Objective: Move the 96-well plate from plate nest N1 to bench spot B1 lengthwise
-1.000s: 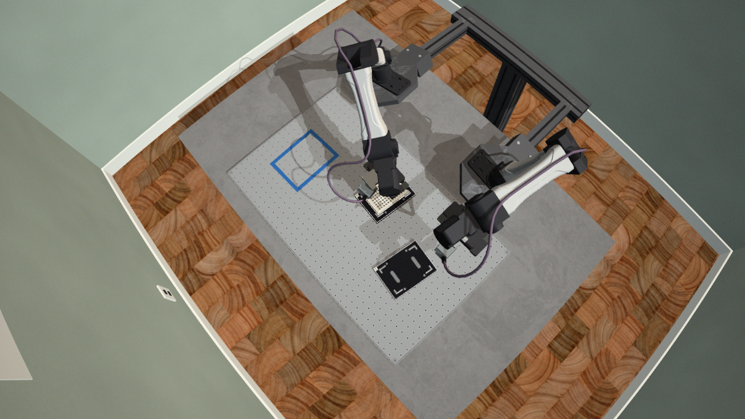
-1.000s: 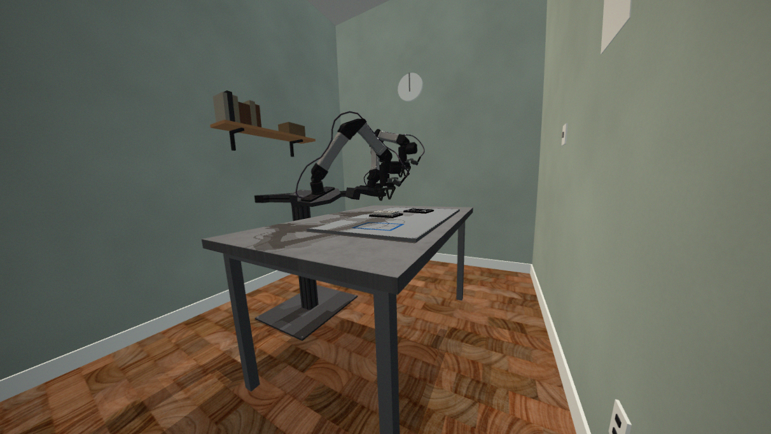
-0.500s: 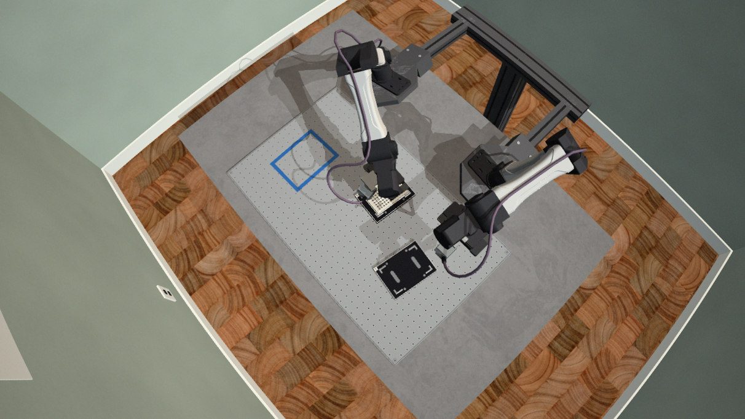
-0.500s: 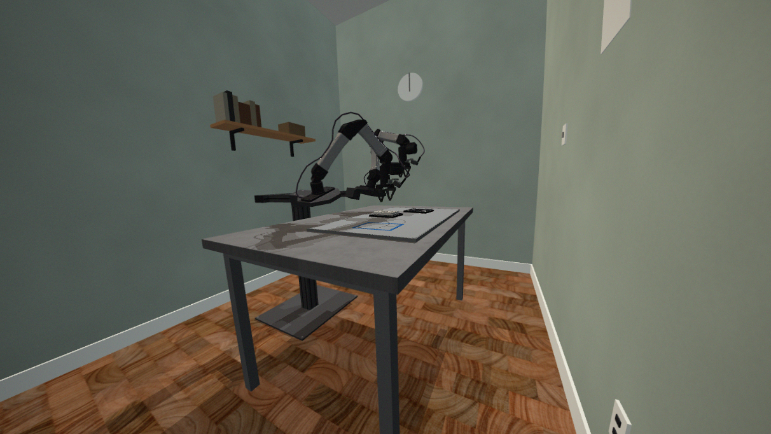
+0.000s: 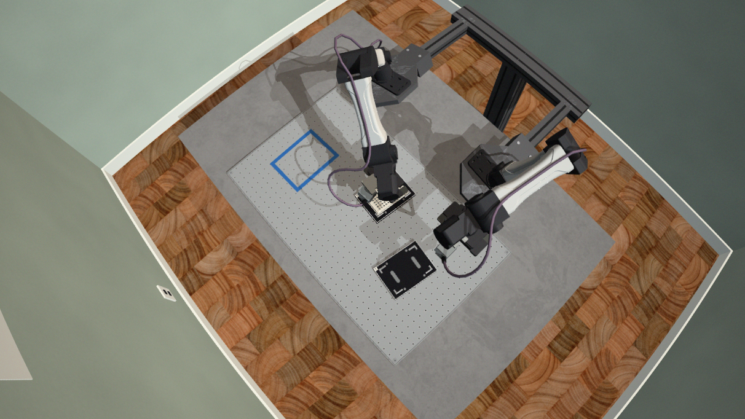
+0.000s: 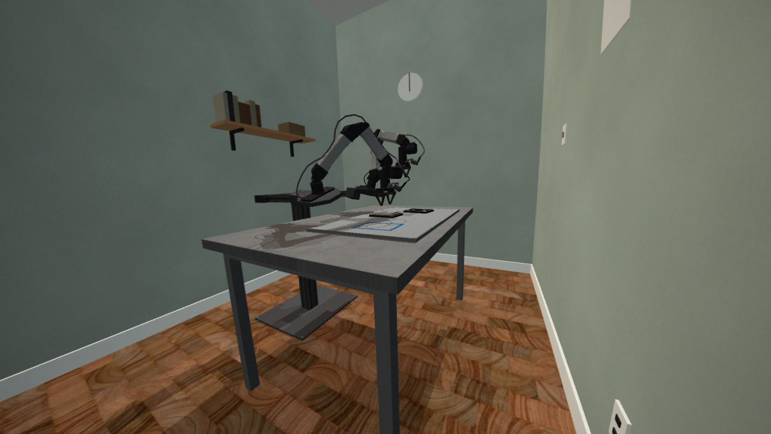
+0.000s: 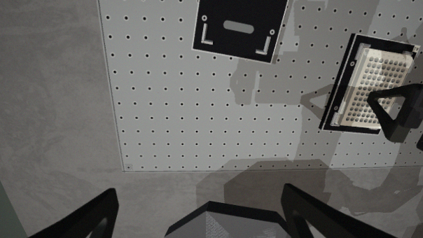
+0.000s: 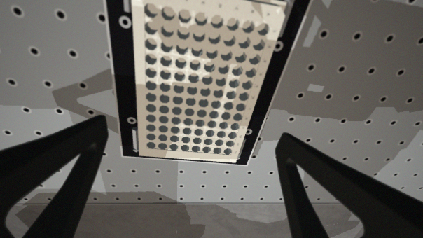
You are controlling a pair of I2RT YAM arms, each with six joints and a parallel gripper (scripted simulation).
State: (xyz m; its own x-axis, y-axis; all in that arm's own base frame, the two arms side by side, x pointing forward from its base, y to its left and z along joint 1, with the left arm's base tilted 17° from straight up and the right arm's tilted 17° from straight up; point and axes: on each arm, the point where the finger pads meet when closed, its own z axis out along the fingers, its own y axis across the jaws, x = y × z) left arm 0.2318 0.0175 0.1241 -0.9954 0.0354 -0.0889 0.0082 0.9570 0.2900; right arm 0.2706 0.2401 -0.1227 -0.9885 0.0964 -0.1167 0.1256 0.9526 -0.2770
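Note:
The cream 96-well plate sits in a black nest near the middle of the perforated board. My right gripper is open and empty above the plate, with one finger toward each long side. In the top view the right arm hides part of the plate. My left gripper is open and empty, held high on the left arm's side. The blue taped outline lies flat on the board with no plate in it.
An empty black nest stands on the board beside the plate's nest, on the side away from the outline. The left arm stands near it. The right arm reaches between its base and the plate.

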